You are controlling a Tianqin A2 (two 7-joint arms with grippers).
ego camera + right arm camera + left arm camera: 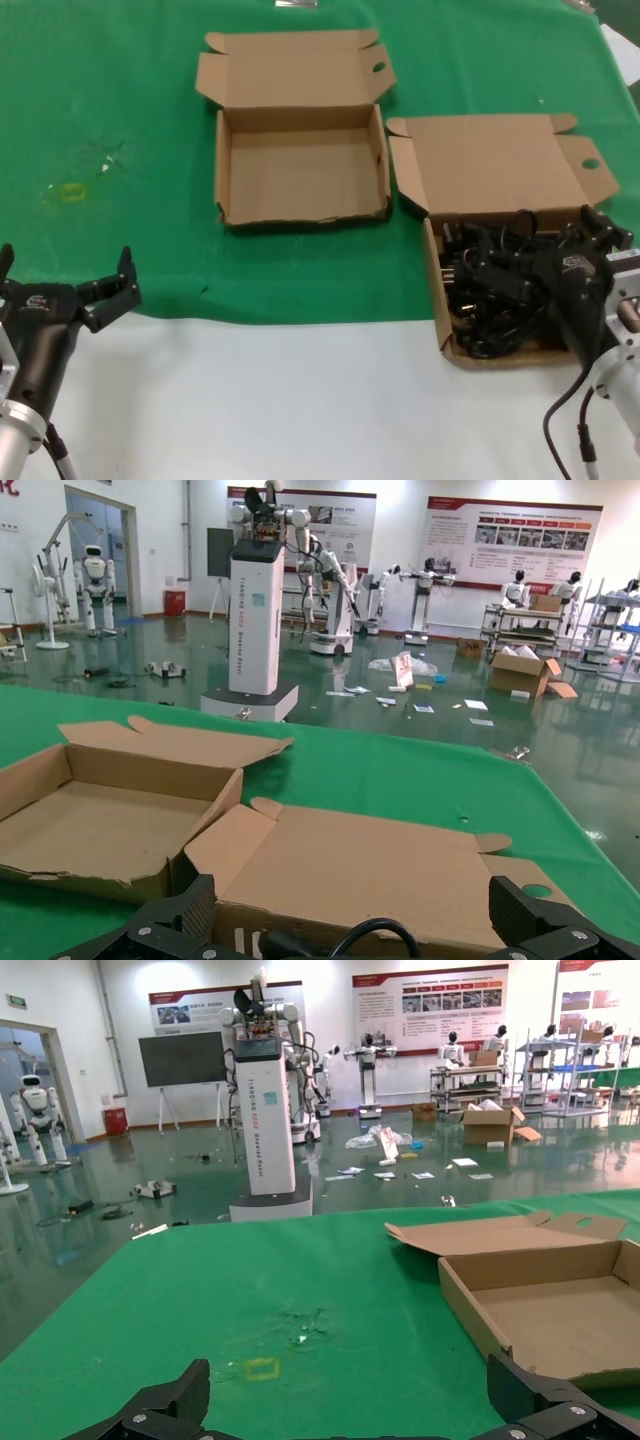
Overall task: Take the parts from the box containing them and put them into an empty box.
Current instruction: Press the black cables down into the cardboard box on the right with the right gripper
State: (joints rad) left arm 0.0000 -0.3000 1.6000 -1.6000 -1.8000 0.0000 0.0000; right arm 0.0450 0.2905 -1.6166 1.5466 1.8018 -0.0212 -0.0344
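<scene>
Cardboard, full box: I see the box of parts (500, 180) on the right side of the worktop (300, 400), its lid flap folded back flat toward the far side.
Parts: black power cords (495, 290) lie tangled in that tray, loops and plugs piled together.
Empty box: it (300, 165) sits to the left of the full one and a little farther from me, lid flap open, brown floor bare; the two boxes stand just beside each other.
Right claw: I have it (600, 232) low over the cord tray at its right edge, fingers spread apart, nothing between them; a loop of cord (375, 932) shows just under it in the right wrist view.
Left claw: it (65, 275) hangs at the near left where green cloth (120, 120) meets the white worktop, well apart from both boxes, fingers spread and holding nothing.
</scene>
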